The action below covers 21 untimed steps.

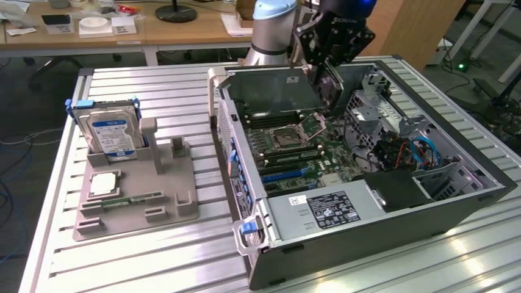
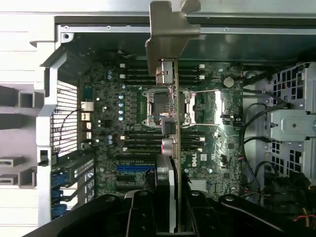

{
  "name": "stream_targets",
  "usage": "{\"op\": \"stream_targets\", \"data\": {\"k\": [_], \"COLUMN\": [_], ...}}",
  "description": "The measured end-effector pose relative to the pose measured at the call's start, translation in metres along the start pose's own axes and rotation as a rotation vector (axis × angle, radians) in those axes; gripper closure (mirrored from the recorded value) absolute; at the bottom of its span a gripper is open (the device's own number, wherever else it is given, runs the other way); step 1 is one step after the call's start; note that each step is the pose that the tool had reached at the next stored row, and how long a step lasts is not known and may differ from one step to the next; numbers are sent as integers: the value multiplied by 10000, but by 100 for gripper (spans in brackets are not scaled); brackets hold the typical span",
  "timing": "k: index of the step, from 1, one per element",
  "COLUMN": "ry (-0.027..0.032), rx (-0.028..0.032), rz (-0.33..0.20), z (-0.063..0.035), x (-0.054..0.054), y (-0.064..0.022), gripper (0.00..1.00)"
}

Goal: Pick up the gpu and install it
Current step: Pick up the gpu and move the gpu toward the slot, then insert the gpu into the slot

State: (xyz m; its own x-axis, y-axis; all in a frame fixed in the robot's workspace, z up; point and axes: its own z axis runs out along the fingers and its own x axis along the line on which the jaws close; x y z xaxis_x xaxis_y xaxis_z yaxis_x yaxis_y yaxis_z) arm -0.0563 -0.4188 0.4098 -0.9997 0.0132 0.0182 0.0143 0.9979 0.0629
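Gpu (image 2: 168, 173) edge-on, pinched by its flat faces in gripper (image 2: 170, 215), jaws part-closed on card. Card runs out past fingertips, silver bracket (image 2: 170, 29) at far end. Below it: motherboard (image 2: 123, 143), inside open computer case (image 1: 366, 232).

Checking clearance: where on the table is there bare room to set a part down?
Bare table slats lie above and below the grey tray in the exterior view. The strip between tray and computer case is narrow. Inside the case is crowded, where the gripper holds the gpu.
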Motion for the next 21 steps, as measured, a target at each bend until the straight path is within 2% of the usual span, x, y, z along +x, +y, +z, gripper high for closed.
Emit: {"op": "stream_targets", "data": {"k": [9,21], "ry": [0,0], "rx": [0,0], "rz": [-12,-11], "z": [2,2], "x": [-379,-382], "y": [4,5], "gripper": [72,72]}}
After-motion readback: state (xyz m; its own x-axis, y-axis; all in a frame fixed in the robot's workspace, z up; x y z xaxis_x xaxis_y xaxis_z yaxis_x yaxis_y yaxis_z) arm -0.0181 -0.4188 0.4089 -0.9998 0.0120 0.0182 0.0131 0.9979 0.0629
